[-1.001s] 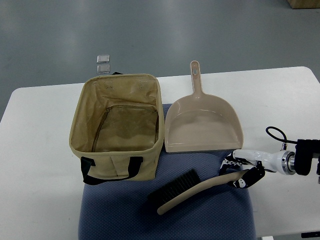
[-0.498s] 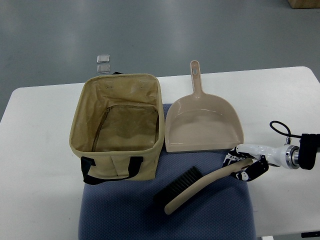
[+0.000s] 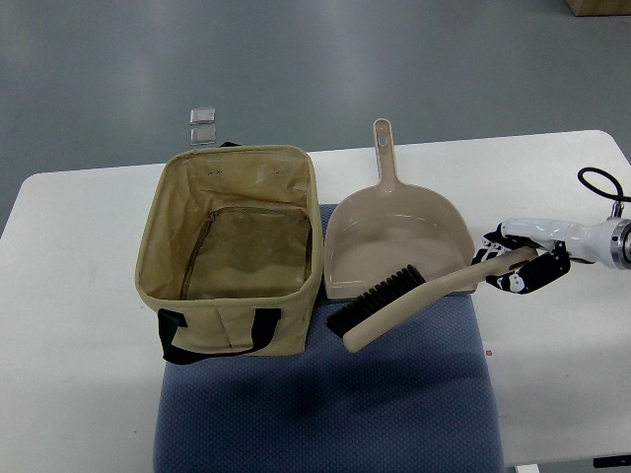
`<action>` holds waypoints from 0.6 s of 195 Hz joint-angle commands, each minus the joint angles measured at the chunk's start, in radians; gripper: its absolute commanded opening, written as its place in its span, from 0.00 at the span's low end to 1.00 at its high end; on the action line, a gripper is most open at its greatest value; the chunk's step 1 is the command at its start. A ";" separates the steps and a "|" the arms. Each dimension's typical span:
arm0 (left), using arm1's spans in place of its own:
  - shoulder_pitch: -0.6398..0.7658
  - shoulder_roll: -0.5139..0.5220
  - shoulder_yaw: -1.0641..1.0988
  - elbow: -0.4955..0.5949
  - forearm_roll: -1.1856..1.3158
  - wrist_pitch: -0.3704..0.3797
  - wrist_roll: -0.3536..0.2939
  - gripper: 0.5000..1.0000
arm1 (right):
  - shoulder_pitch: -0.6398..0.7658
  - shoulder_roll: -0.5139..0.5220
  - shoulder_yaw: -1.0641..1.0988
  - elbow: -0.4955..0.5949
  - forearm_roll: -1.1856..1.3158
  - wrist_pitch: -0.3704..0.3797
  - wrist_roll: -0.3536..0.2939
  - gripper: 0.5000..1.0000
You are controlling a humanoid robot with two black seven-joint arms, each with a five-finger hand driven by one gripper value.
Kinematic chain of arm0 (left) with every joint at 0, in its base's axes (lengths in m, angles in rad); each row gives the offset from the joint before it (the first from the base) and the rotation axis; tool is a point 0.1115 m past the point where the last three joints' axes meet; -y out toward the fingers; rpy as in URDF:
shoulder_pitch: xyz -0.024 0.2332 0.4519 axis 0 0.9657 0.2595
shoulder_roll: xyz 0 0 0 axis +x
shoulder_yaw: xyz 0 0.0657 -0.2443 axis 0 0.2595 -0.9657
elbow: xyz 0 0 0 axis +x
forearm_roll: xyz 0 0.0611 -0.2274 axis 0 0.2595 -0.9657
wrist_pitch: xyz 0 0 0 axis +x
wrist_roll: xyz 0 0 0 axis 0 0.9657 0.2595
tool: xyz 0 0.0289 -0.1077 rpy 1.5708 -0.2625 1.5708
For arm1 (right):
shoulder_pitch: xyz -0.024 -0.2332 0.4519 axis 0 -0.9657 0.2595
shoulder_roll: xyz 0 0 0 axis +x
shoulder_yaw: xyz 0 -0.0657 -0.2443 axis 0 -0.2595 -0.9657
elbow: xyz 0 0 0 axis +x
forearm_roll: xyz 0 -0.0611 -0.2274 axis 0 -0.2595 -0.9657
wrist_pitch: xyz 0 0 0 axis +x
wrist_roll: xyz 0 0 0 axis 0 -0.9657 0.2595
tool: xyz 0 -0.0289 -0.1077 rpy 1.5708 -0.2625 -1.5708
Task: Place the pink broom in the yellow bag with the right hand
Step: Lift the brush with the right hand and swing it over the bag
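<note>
The right hand [image 3: 521, 264] reaches in from the right edge of the top view, over the white table [image 3: 79, 325]. Its fingers [image 3: 537, 274] are curled shut around the handle end of the pink broom [image 3: 419, 300], holding it clear of the surface.

The broom slants from the hand down toward the lower left. Its dark bristles [image 3: 375, 299] point up and to the left and overlap the front lip of the beige dustpan [image 3: 394, 246]. The free tip of the brush head lies over the blue mat [image 3: 325, 404], just right of the bag's lower right corner, and a soft shadow shows on the mat below it.

The yellow bag [image 3: 232, 246] stands open on the left part of the mat, its mouth facing up and its inside showing a zipped pocket panel. A black strap [image 3: 217, 330] loops across its near wall. The broom is outside the bag, to its right, and not touching it as far as can be told.

The dustpan lies flat beside the bag, with its handle pointing away toward the far table edge. 2 small clear squares [image 3: 204, 124] lie on the grey floor [image 3: 414, 59] beyond the table. The left arm does not show.
</note>
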 commanded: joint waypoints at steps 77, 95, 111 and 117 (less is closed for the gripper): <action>0.000 0.000 0.001 -0.002 0.000 0.000 0.000 1.00 | 0.160 -0.154 0.199 0.002 0.169 0.149 0.002 0.00; 0.000 0.000 0.001 -0.003 0.002 0.000 0.000 1.00 | 0.223 -0.156 0.213 0.001 0.196 0.155 -0.001 0.00; 0.000 0.000 0.002 -0.003 0.002 0.000 0.001 1.00 | 0.289 -0.144 0.207 -0.002 0.198 0.155 -0.006 0.00; -0.002 0.000 0.002 -0.003 0.002 0.000 0.000 1.00 | 0.305 -0.133 0.202 -0.006 0.198 0.154 -0.009 0.00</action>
